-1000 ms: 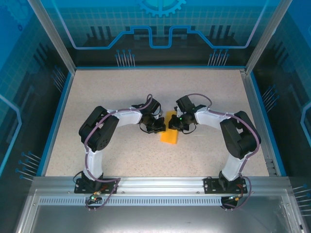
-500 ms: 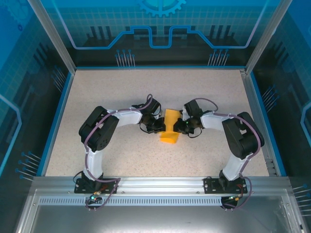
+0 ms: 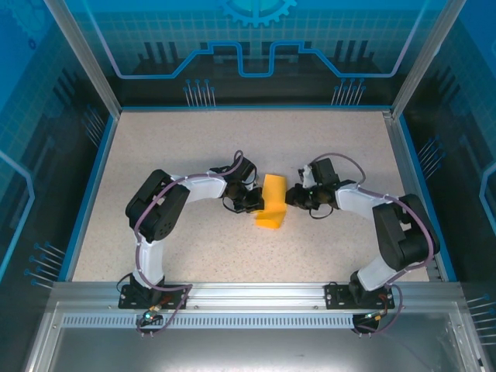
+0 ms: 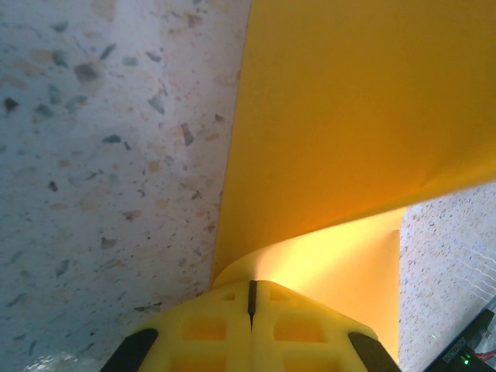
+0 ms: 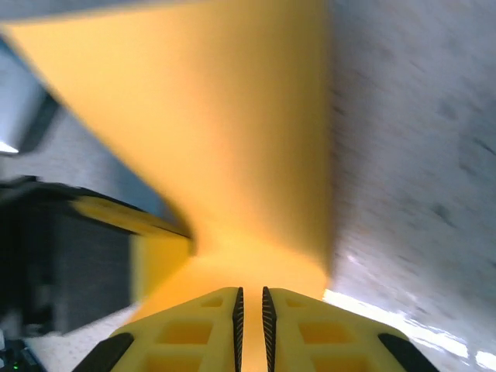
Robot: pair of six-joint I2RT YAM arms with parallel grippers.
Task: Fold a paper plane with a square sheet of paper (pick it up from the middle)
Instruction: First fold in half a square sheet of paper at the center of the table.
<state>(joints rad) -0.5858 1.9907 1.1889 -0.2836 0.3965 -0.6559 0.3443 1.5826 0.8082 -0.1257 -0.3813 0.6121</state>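
One sheet (image 3: 271,203), folded into a strip, lies mid-worktop (image 3: 186,147), its long axis running from the arm bases toward the far wall. You have it flanked: the left fingers (image 4: 232,310) sit on its left long edge, pressed together on the paper, which curls up straight off their tips. The right fingers (image 5: 225,310) face them by the right long edge, part open and raised, not nipping that edge. Neither arm is nearer, so any pull acts across the short axis.

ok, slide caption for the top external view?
Left claw pinches the partly folded orange-yellow paper with right claw part open on the opposite side.
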